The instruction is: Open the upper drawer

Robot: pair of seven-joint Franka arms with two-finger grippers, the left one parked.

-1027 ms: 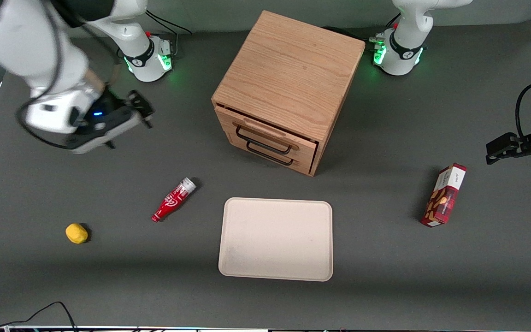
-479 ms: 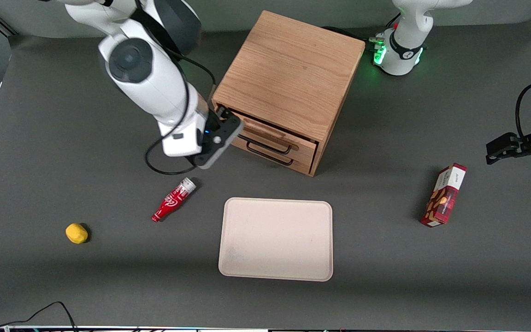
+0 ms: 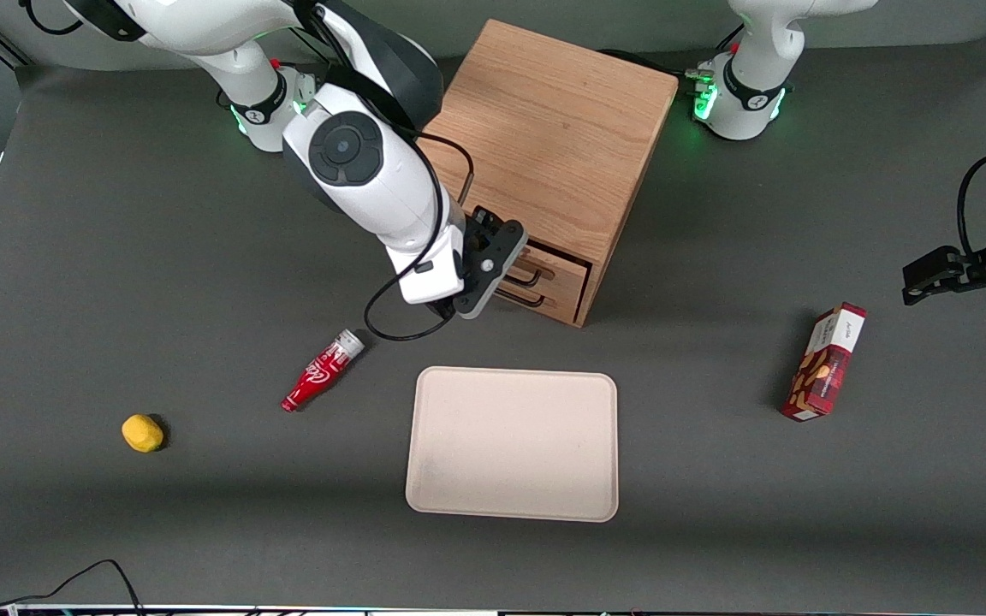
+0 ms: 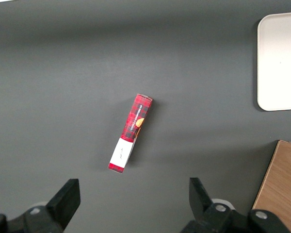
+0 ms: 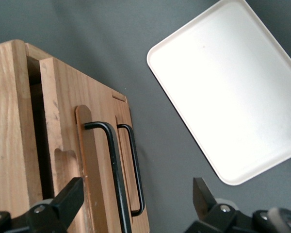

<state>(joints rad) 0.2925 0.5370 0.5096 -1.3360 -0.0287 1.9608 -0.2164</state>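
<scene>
The upper drawer [image 3: 568,269] is light oak, just under the top of the cabinet [image 3: 544,128]. Its black wire handle [image 3: 530,276] is partly hidden by my arm. My gripper [image 3: 503,255] is open and empty, right in front of the drawer fronts. In the right wrist view the upper drawer [image 5: 63,126] shows its raised strip [image 5: 87,160] and handle [image 5: 114,170]. The gripper [image 5: 136,204] has both black handles between its spread fingers and grips neither. A narrow dark gap separates the drawer front from the cabinet top.
The lower drawer [image 3: 557,306] has a like handle [image 5: 138,174]. A cream tray [image 3: 512,443] lies nearer the camera than the cabinet. A red bottle [image 3: 322,370] and a yellow lump [image 3: 142,433] lie toward the working arm's end. A red box [image 3: 824,362] lies toward the parked arm's end.
My arm has swung from the working arm's end of the table to the cabinet. The gripper now sits in front of the drawer handles. The drawers have not moved.
</scene>
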